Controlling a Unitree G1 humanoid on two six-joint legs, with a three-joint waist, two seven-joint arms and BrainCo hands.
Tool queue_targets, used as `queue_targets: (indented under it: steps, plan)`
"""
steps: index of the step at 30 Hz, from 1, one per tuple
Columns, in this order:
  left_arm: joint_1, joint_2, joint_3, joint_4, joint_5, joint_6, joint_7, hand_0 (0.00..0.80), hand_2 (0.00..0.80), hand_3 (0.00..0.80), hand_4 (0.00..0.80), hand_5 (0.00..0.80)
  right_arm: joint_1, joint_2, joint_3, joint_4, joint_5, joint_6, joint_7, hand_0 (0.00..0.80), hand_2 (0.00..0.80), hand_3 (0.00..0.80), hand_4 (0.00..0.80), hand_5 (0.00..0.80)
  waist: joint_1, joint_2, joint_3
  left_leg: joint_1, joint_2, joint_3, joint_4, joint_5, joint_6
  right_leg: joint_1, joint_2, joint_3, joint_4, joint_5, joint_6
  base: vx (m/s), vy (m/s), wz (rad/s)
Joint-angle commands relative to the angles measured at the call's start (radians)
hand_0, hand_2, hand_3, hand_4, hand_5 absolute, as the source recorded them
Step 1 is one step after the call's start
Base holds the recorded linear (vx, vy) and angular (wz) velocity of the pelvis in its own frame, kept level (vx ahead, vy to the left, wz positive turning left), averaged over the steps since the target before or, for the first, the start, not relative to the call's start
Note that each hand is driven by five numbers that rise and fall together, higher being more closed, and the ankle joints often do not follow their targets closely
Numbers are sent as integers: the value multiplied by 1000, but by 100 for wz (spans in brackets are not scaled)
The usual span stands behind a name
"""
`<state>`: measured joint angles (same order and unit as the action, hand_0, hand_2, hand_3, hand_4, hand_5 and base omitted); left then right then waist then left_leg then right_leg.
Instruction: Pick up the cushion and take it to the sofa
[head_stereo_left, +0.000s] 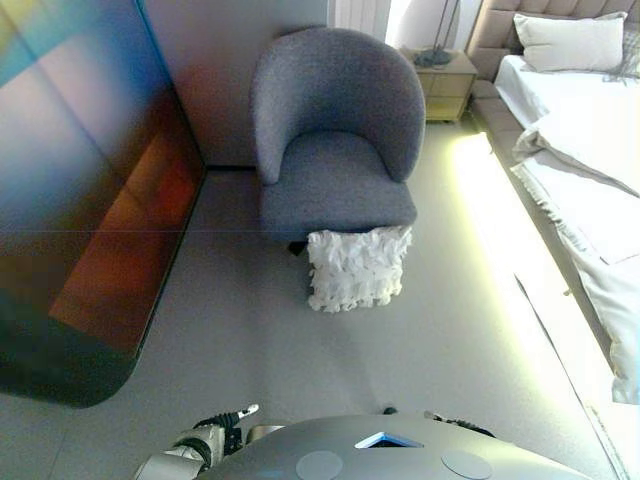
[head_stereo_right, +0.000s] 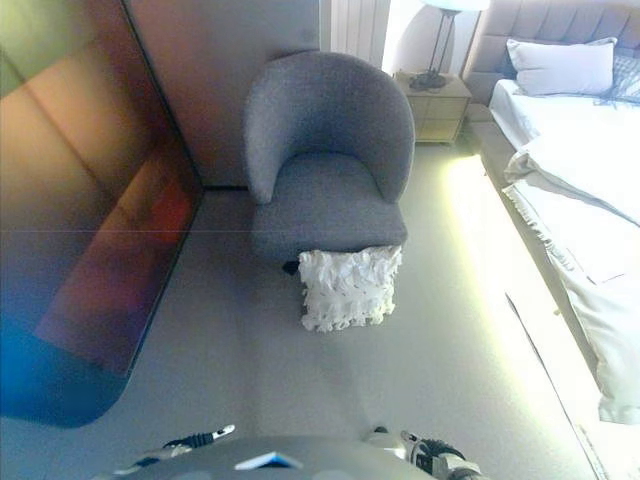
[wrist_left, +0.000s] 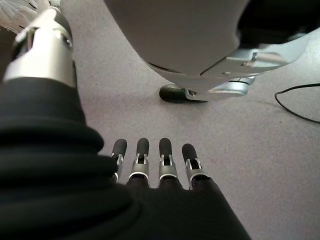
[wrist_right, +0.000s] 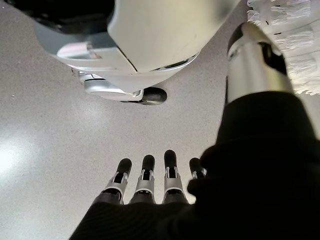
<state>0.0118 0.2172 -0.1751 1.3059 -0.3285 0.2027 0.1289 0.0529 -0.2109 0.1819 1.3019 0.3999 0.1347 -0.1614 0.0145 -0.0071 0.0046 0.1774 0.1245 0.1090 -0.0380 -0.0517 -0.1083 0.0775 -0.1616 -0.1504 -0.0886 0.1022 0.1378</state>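
cushion (head_stereo_left: 358, 268), white and ruffled, stands on the floor (head_stereo_left: 250, 340) leaning against the front of the grey armchair (head_stereo_left: 335, 140); a bed (head_stereo_left: 590, 150) lies beside the armchair. left wrist view: left hand (wrist_left: 150, 170), fingers straight, empty. right wrist view: right hand (wrist_right: 150, 182), fingers straight, empty, cushion edge beyond.

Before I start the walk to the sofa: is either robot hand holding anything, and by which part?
Nothing is held. Left robot hand and right robot hand hang open over bare floor; the cushion leans against the armchair.
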Motion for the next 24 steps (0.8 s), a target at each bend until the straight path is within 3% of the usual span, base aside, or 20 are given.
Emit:
queue_targets:
  steps: [1, 3, 6, 10, 12, 14, 16, 19, 23, 24]
  plan:
    - [-88, -20, 4, 38, -41, -47, 11, 0, 0, 0, 0, 0, -106, -12, 12, 39, -34, -11, 7, 0, 0, 0, 0, 0, 10, -85, 76, -173, -130, -9, 389, -93, 124, -2, 60, 2, 87, -85, -103, -81, -188, -6]
    - [-93, -27, 13, 31, -114, -57, 2, 0, 0, 0, 0, 0, -118, -29, 17, 22, -27, 4, -8, 0, 0, 0, 0, 0, 19, -90, 102, -276, -133, -15, 607, -60, 118, -23, 57, 0, 117, -88, -131, -68, -140, -23]
    - [-84, -35, 39, 21, -146, -51, -2, 0, 0, 0, 0, 0, -119, -46, 12, -1, -34, 31, -17, 0, 0, 0, 0, 0, 42, -79, 126, -371, -141, -26, 642, 3, 100, -23, 65, 9, 137, -101, -138, 34, -40, -17]
    - [-62, -26, 67, 23, -125, -66, -11, 0, 0, 0, 0, 0, -116, -44, 13, 16, -49, 14, -13, 0, 0, 0, 0, 0, 73, -29, 147, -390, -71, -35, 348, 172, 46, 42, 131, 20, 140, -168, -143, 249, 48, -45]
    - [-42, -26, 69, 31, -96, -66, -19, 0, 0, 0, 0, 0, -112, -41, 14, 23, -45, 7, -22, 0, 0, 0, 0, 0, 87, 0, 148, -398, -46, -45, 188, 266, 16, 87, 178, 35, 148, -208, -151, 472, 70, 50]
    - [-15, -27, 71, 35, -74, -63, -27, 0, 0, 0, 0, 0, -104, -37, 7, 29, -54, 5, -23, 0, 0, 0, 0, 0, 95, 12, 152, -397, -34, -61, 117, 304, 6, 122, 209, 67, 180, -254, -166, 543, 70, 53]
    - [4, -28, 74, 39, -74, -61, -31, 0, 0, 0, 0, 0, -98, -35, 0, 35, -70, 11, -22, 0, 0, 0, 0, 0, 100, 17, 150, -388, -25, -70, 72, 314, 1, 143, 221, 90, 205, -286, -172, 561, 90, 25]
    - [34, -34, 91, 43, -91, -38, -32, 0, 0, 0, 0, 0, -79, -29, -5, 51, -102, 30, -28, 0, 0, 0, 0, 0, 110, 25, 134, -372, 9, -78, -47, 277, -5, 185, 219, 117, 247, -353, -176, 666, 137, 10]
    - [47, -33, 109, 66, -68, -13, -30, 0, 0, 0, 0, 0, -68, -28, -22, 71, -96, 48, -43, 0, 0, 0, 0, 0, 117, 25, 125, -378, 31, -93, -49, 241, 1, 215, 197, 136, 297, -410, -175, 699, 182, -21]
    - [45, -33, 115, 72, -68, -8, -33, 0, 0, 0, 0, 0, -71, -29, -22, 78, -94, 51, -51, 0, 0, 0, 0, 0, 116, 22, 123, -373, 28, -93, -39, 215, 14, 213, 181, 139, 311, -420, -163, 588, 233, -49]
